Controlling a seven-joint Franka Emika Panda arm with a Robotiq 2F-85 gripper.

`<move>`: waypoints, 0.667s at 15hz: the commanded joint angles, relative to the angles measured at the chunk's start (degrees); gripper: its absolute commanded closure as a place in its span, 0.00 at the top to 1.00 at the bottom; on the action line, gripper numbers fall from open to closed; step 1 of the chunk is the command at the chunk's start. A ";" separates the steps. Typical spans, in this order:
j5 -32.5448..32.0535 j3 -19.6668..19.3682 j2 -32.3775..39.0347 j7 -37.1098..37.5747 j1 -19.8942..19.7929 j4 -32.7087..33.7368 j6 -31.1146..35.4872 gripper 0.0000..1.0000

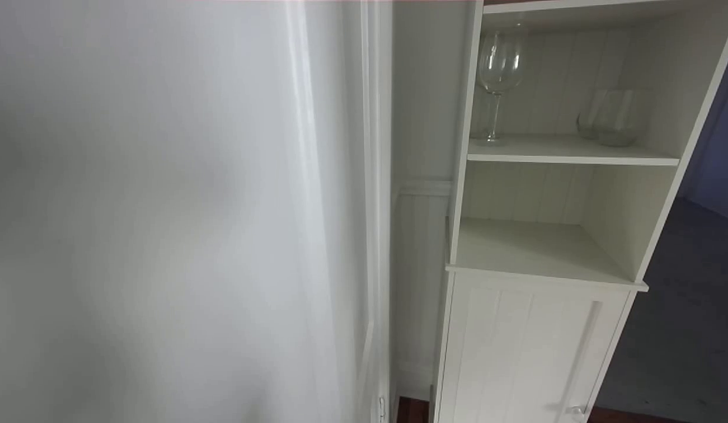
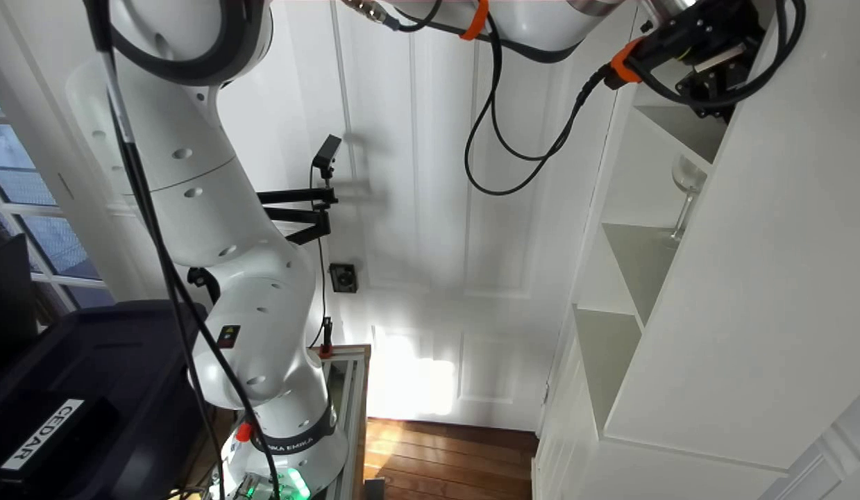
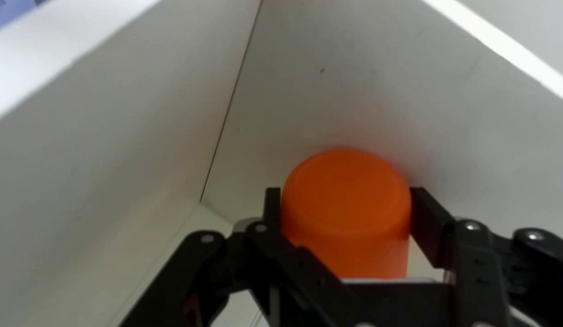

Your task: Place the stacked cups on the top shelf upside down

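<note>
The task looks far along but not finished. In the wrist view the tool (image 3: 346, 209) is pinching an orange cup (image 3: 347, 245) from both sides, beside an inner corner of the white cabinet (image 1: 540, 352). An exterior view shows the arm (image 2: 520, 21) reaching in above what I take to be the top shelf (image 2: 683, 128), so bringing the cup to the right level seems done. What looks like its closed, flat end faces the wrist view; the open end is hidden, and I cannot confirm which way up it stands. Nor can I tell whether more cups are nested inside, or whether its weight is on the shelf. Left to do, as I judge it: make sure the cup is inverted and seated, let go of it, and draw the tool out past the cabinet's front. A wine glass (image 1: 497, 88) and some stemless glasses (image 1: 622, 117) stand on the shelf below (image 1: 552, 158), apart from this work.
</note>
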 commanded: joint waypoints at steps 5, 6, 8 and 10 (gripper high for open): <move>-2.93 -0.01 -1.02 -4.27 0.17 1.59 -2.54 0.44; -3.63 -0.04 -1.42 -4.80 0.14 1.53 -2.85 0.44; -5.34 -0.08 -2.38 -6.86 0.16 1.39 -3.90 0.44; -7.88 0.14 -2.47 -8.97 0.22 1.27 -5.92 0.44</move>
